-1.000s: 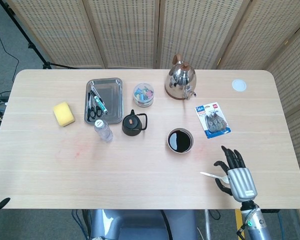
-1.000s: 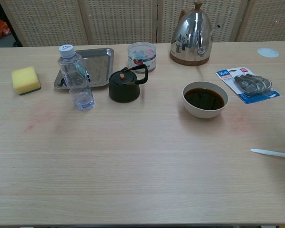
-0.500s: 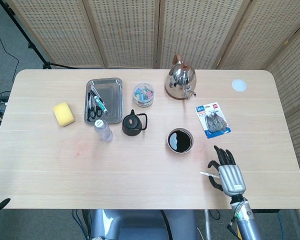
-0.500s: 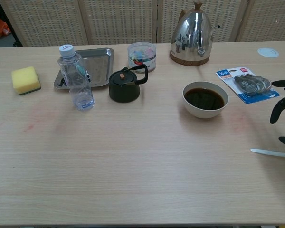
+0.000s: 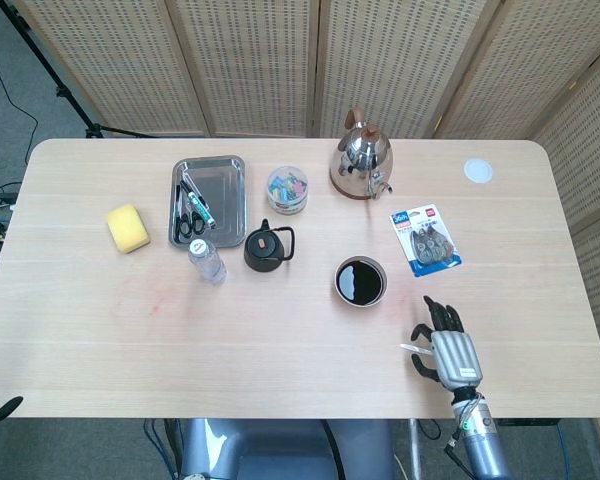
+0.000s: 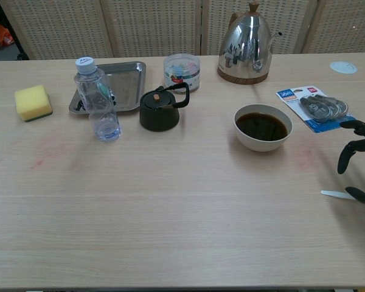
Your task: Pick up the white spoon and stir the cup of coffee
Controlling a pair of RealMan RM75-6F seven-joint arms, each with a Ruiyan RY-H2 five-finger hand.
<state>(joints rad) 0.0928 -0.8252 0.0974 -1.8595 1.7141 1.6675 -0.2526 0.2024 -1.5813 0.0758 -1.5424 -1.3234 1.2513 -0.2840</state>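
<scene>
Hovering my right hand (image 5: 447,346) over the near-right part of the table (image 5: 280,340), fingers spread and curled downward, holding nothing as far as I can see. The white spoon (image 6: 336,194) lies flat on the table right under the hand; only its handle end pokes out to the left of my fingers (image 6: 347,157). In the chest view the dark fingertips arch above the handle and one fingertip sits at the table just beside it. Can't tell whether any finger actually touches the spoon.

The cup of coffee (image 5: 361,281) is farther in and to the left of the hand, apart from it, upright, full of dark liquid. Spoon handle points roughly left, nearer than the cup.

My left hand shows only as dark fingertips at the left edge of the head view.

Other stuff: blister pack (image 5: 425,240) to the right of the cup and beyond my hand; steel kettle (image 5: 361,159) at the far side, behind the cup; small black teapot (image 5: 266,248) left of the cup; clear plastic bottle (image 5: 207,261) left of the teapot; round tub of coloured clips (image 5: 288,189) beyond the teapot; metal tray (image 5: 226,170) with scissors (image 5: 187,214) in it at far left; yellow sponge (image 5: 128,227) left of the tray; white disc (image 5: 478,170) at the far right.
</scene>
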